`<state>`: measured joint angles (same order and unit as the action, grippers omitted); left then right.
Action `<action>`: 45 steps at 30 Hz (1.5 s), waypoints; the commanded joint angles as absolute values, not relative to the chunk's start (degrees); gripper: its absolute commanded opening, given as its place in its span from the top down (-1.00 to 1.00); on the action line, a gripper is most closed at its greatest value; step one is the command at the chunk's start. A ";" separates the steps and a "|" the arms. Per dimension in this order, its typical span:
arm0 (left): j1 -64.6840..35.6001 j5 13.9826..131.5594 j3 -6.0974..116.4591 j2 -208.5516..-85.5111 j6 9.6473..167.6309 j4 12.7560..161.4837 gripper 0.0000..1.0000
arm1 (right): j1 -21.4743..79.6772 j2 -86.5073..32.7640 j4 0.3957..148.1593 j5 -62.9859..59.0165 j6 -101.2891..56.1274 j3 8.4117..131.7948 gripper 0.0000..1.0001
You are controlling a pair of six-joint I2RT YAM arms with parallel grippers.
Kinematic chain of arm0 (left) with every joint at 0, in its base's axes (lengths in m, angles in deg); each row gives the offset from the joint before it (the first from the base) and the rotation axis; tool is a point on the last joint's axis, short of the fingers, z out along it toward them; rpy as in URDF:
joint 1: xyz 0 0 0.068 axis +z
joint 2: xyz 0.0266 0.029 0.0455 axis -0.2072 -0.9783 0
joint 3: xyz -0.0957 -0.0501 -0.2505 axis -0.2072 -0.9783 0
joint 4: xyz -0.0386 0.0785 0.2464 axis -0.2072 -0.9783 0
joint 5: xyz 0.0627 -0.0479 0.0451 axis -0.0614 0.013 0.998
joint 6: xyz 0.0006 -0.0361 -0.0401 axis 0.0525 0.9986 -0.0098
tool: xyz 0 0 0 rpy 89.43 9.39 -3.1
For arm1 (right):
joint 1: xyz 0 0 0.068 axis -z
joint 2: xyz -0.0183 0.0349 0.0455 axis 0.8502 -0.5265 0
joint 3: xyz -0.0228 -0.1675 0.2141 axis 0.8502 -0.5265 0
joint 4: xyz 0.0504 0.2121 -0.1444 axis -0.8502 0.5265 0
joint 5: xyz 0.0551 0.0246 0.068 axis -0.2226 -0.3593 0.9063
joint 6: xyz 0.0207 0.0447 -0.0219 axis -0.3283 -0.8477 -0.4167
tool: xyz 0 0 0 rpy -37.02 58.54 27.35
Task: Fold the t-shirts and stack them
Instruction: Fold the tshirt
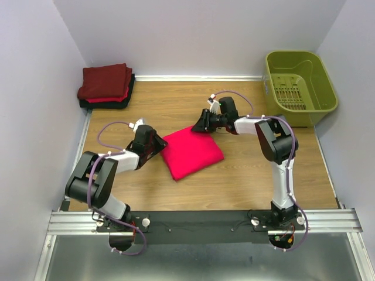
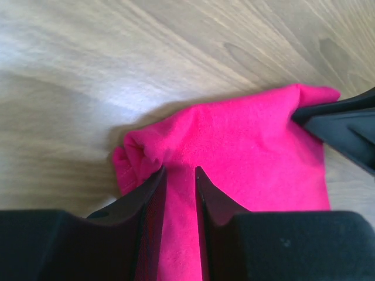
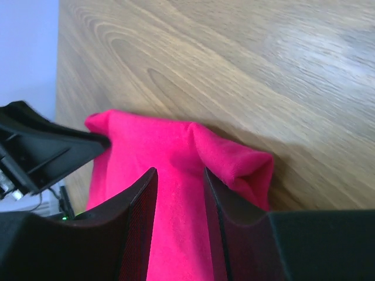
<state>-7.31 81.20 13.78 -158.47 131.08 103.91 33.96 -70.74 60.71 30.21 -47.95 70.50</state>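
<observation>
A bright pink-red t-shirt (image 1: 192,153) lies folded into a rough square in the middle of the wooden table. My left gripper (image 1: 161,144) sits at its left corner. In the left wrist view its jaws (image 2: 180,171) stand close together, with a ridge of the pink cloth (image 2: 234,146) filling the gap between them. My right gripper (image 1: 198,126) is at the shirt's far corner, its jaws (image 3: 180,172) likewise closed on pink cloth (image 3: 170,146) that bunches up beside one finger. A stack of folded t-shirts (image 1: 106,85), dark maroon over red and black, rests at the back left corner.
An olive-green plastic basket (image 1: 330,93) stands at the back right against the wall. Pale walls close in the table on the left, back and right. Bare wood shows around the pink shirt.
</observation>
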 commanded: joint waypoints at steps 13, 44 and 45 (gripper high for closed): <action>-4.64 75.23 25.47 -157.78 115.83 96.56 -0.21 | 35.46 -53.03 57.77 35.10 -51.97 55.74 0.09; -13.27 90.59 14.11 -124.72 126.46 69.22 -0.41 | 27.76 -41.77 52.71 38.54 -59.59 40.17 -0.01; -13.09 91.83 15.26 -123.06 125.24 68.24 -0.45 | 26.51 -41.94 50.50 38.63 -61.62 40.78 -0.03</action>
